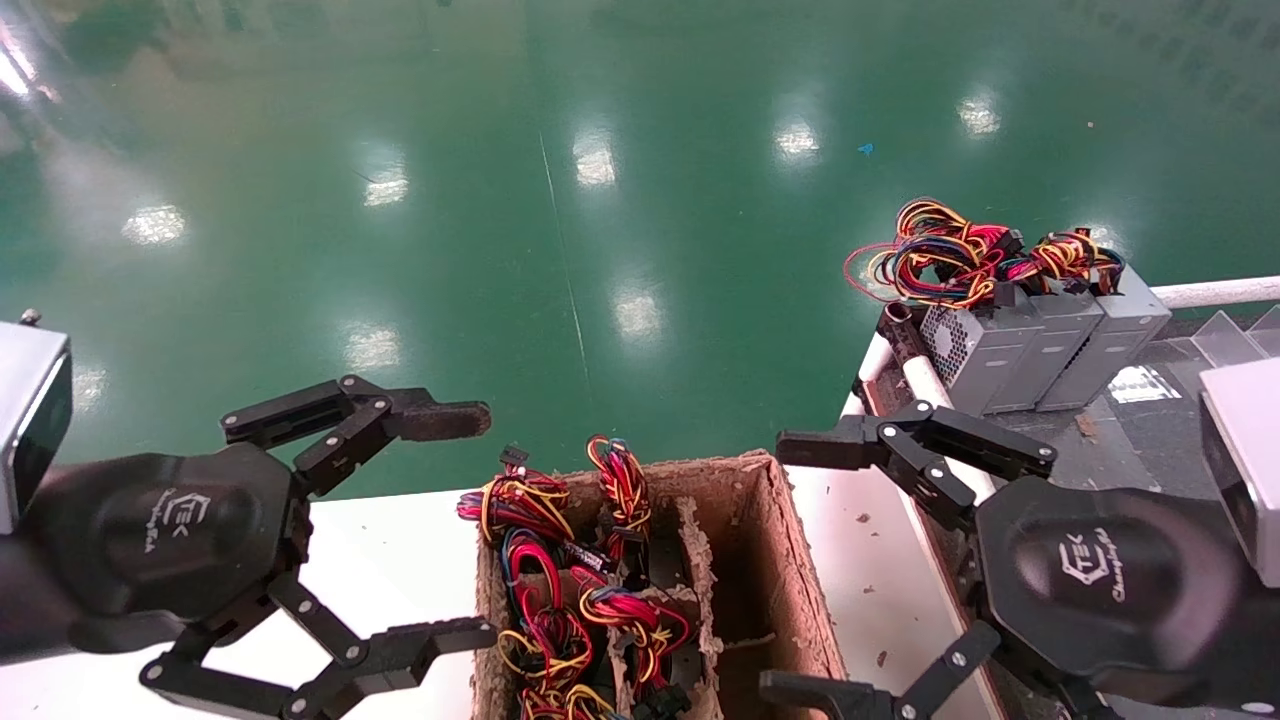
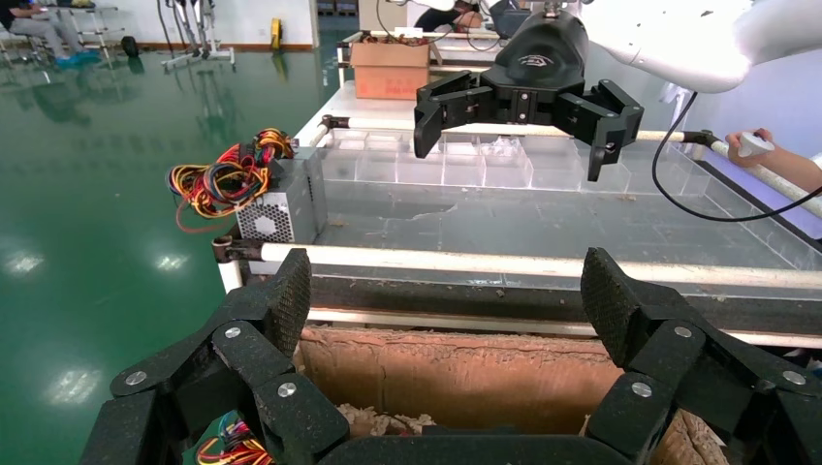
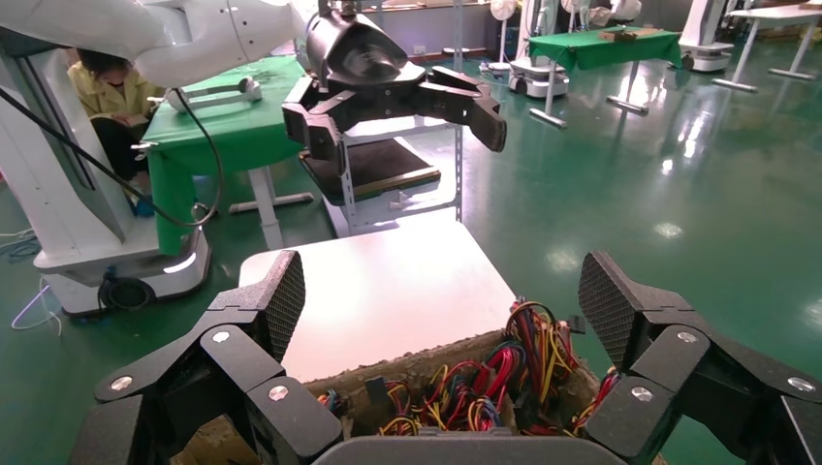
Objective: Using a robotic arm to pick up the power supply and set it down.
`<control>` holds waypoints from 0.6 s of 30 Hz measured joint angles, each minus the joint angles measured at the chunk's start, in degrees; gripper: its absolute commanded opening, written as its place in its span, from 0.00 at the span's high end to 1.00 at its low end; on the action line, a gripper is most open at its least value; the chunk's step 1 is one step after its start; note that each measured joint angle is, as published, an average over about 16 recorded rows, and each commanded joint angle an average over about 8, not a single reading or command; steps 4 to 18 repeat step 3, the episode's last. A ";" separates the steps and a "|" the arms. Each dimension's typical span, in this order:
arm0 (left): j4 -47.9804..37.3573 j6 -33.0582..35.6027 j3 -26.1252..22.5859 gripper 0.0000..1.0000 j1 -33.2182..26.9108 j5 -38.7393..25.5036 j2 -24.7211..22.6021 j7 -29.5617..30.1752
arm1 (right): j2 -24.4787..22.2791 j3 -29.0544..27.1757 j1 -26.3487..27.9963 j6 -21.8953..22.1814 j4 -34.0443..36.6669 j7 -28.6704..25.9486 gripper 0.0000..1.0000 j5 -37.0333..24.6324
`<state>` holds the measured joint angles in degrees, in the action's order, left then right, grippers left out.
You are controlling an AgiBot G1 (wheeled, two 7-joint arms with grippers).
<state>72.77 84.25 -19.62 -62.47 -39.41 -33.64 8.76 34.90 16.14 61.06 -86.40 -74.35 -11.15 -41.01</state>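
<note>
Landmark: the cardboard box, brown and rough, sitting on the white table right in front of me.
My left tool: it hangs just left of the cardboard box, fingers spread wide, holding nothing. One fingertip pad looks brown and worn.
My right tool: it hangs just right of the cardboard box, over the edge of the grey tray table. Its fingers are spread wide too, and nothing is between them.
Inside the cardboard box: bundles of red, yellow and blue wires fill the left and middle slots. The right slot shows only brown cardboard.
Power supply: a slim grey metal box, far from the cardboard box, up and to the right of it, at the far corner of the grey tray table. It stands in a row with two more grey boxes, all touching side by side. The one nearest the cardboard box has a face full of little holes.
Wires on the row: red, yellow, orange and blue, piled at the far end of the grey boxes.
Floor: shiny green, beyond the cardboard box.
</note>
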 measured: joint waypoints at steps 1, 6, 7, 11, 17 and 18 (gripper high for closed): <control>0.00 0.00 0.00 0.00 0.00 0.00 0.00 0.00 | 0.00 0.00 0.02 0.03 0.04 0.02 0.00 -0.02; 0.00 0.00 0.00 0.00 0.00 0.00 0.00 0.00 | 0.01 -0.01 0.06 0.09 0.10 0.06 0.00 -0.08; 0.00 0.00 0.00 0.00 0.00 0.00 0.00 0.00 | 0.01 -0.01 0.06 0.09 0.10 0.06 0.00 -0.08; 0.00 0.00 0.00 0.00 0.00 0.00 0.00 0.00 | 0.01 -0.01 0.06 0.09 0.10 0.06 0.00 -0.08; 0.00 0.00 0.00 0.00 0.00 0.00 0.00 0.00 | 0.01 -0.01 0.06 0.09 0.10 0.06 0.00 -0.08; 0.00 0.00 0.00 0.00 0.00 0.00 0.00 0.00 | 0.01 -0.01 0.06 0.09 0.10 0.06 0.00 -0.08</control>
